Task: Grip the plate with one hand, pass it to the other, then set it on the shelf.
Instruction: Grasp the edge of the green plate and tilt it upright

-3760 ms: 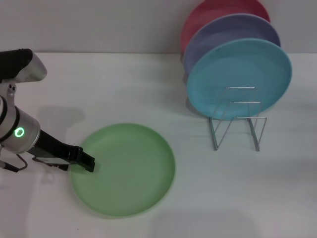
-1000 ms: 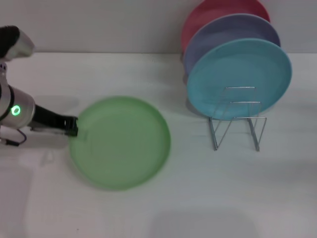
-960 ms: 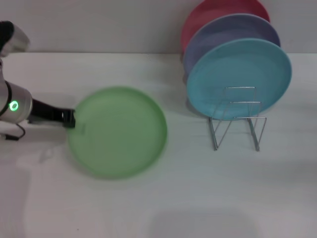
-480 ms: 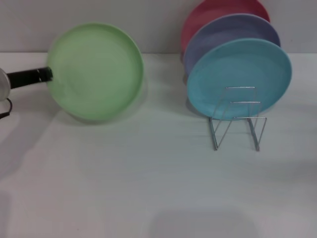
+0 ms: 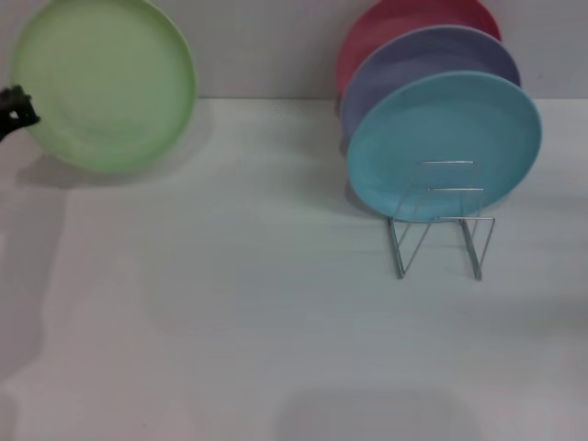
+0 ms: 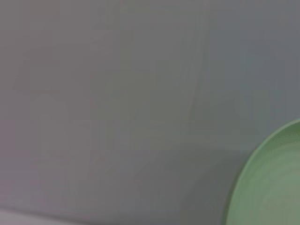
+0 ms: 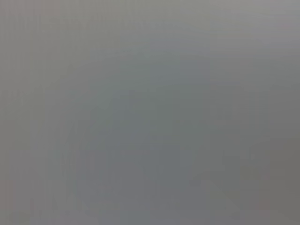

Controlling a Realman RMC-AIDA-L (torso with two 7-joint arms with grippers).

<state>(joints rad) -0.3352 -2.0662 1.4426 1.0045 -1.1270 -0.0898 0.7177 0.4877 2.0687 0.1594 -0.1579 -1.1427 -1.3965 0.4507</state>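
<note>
At far left, the left gripper's fingers clamp the raised green plate's rim.

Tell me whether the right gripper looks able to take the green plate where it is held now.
Probably yes, but unconfirmed. The green plate hangs clear of the table, held at its edge by the left gripper, its other rim free. The right gripper is out of view, so its reach cannot be judged.

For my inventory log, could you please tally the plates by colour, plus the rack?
Light green plate: 1
Turquoise-blue plate: 1
Lavender plate: 1
Red-pink plate: 1
Wire plate rack: 1
Total: 5 things, 4 of them plates.
</note>
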